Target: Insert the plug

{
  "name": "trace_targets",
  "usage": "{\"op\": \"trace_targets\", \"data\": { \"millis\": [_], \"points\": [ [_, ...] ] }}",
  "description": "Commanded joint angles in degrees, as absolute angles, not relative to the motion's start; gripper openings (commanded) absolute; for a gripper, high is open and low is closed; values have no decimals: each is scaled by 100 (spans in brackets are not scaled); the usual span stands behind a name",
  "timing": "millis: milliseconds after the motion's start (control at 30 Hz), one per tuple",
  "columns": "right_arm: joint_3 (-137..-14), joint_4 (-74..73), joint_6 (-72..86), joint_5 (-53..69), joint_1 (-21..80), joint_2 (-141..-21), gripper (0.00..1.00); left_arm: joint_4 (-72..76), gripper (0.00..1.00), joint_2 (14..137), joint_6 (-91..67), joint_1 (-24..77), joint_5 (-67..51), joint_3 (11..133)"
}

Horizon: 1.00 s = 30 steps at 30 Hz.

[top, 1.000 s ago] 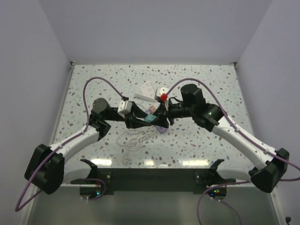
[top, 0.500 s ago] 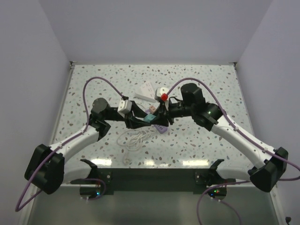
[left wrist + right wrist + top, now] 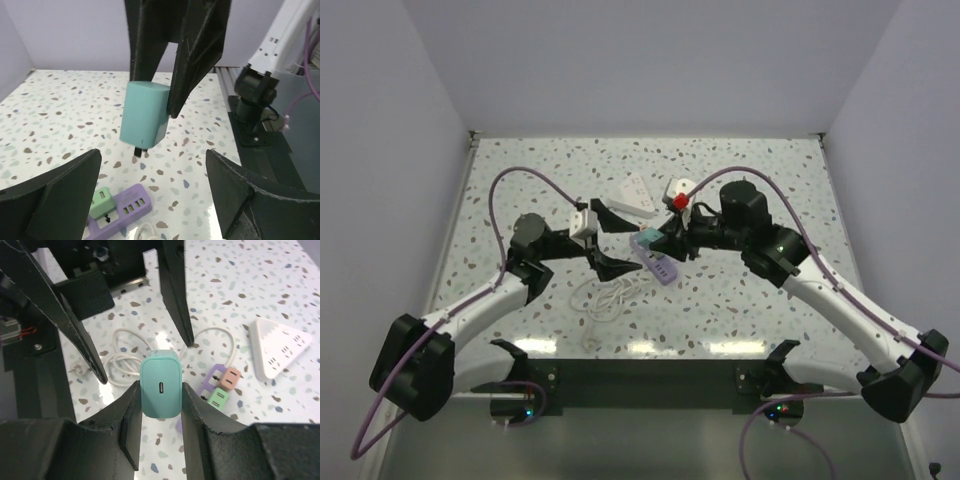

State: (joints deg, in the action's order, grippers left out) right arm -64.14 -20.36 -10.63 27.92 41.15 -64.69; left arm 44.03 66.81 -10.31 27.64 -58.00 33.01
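A pale-walled booth encloses a speckled worktop, with both arms meeting near its middle. The right end effector is clenched on the teal plug, holding it in the air above the worktop. The plug's long axis stands close to upright with a slight tilt. Its dark prongs point down at the worktop and its port face looks up along the fingers towards the right wrist. The purple power strip lies flat below it, carrying a green adapter, with a coiled white cable nearer the arms and a white triangular socket block farther off. From above the plug is mostly in view, but whether it hangs squarely over the strip is hard to say.

A second ago both end effectors were crowded around the plug. Now the left end effector is released, its fingers spread wide and drawn back to the left, clear of the plug. The right arm has carried the plug slightly right.
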Motion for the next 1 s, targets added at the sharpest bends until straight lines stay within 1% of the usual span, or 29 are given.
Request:
{"op": "trace_targets", "data": {
  "millis": [0, 100, 133, 200, 233, 333, 400, 533, 667, 967],
  "points": [
    [-6600, -2240, -976, 2111, 3964, -6179, 0, 4552, 91, 6460, -861, 2462, -5169, 3156],
    [-6653, -2329, -818, 1662, 3832, -6109, 0, 4684, 91, 6495, -1159, 2198, -4450, 3103],
    [-6653, -2329, -756, 1548, 3789, -6117, 0, 4589, 91, 6539, -1178, 2154, -3917, 3137],
    [-6680, -2285, -625, 1267, 3701, -6187, 0, 4108, 91, 6740, -1186, 2110, -3282, 3365],
    [-6706, -2276, -520, 1135, 3657, -6318, 0, 3948, 91, 6837, -1204, 2101, -2730, 3471],
    [-6873, -2172, -344, 985, 3455, -6809, 0, 3700, 91, 7241, -1379, 2074, -2059, 3717],
    [-7030, -2031, -282, 915, 3410, -7083, 0, 3744, 91, 7514, -1520, 2057, -1891, 3823],
    [-7470, -1907, -45, 493, 3384, -7900, 0, 3613, 91, 7927, -1635, 2048, -1162, 4130],
    [-7804, -1662, 167, 413, 3340, -8725, 0, 3542, 92, 8401, -1652, 1995, -984, 4516],
    [-8630, -1389, 430, 475, 3243, -10203, 0, 3814, 91, 9842, -1916, 1679, -1336, 5246]
  ]
}}
